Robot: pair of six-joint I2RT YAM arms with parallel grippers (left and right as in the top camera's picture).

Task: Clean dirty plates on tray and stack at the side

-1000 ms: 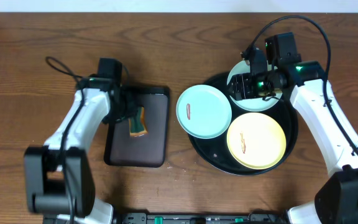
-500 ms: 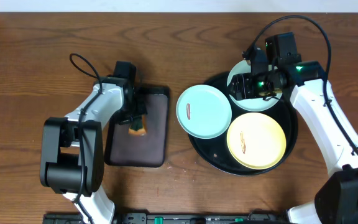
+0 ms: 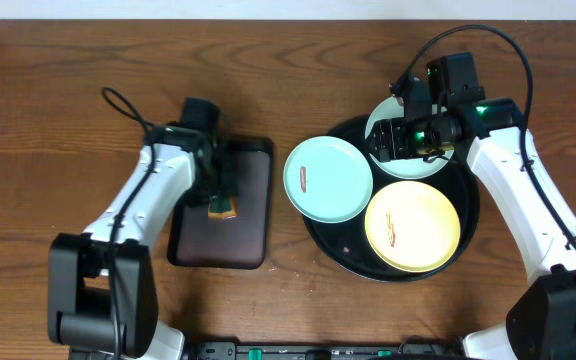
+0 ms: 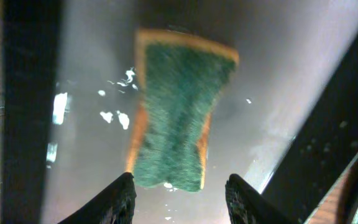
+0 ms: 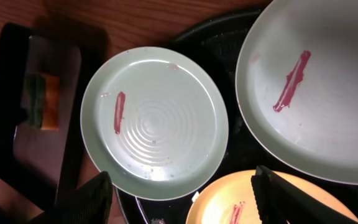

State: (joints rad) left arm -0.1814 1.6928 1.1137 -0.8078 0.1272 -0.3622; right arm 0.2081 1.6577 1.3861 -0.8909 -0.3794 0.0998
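Note:
Three smeared plates lie on the round black tray (image 3: 340, 247): a pale blue one (image 3: 328, 178) over its left rim, a yellow one (image 3: 412, 226) at the front, and a pale one (image 3: 390, 117) at the back, partly under my right gripper (image 3: 405, 140). The right wrist view shows the pale blue plate (image 5: 154, 121), the back plate (image 5: 316, 81) and the yellow plate (image 5: 253, 208), with the right gripper (image 5: 185, 199) open and empty above them. My left gripper (image 4: 180, 196) is open just short of a green and orange sponge (image 4: 179, 112).
The sponge (image 3: 222, 207) lies flat on a wet rectangular dark brown tray (image 3: 253, 220) left of the round tray, under my left gripper (image 3: 216, 180). It also shows in the right wrist view (image 5: 42, 99). Bare wooden table surrounds both trays.
My left arm has swung and turned over the brown tray, and the sponge still lies in the same place. The right arm and plates have not moved.

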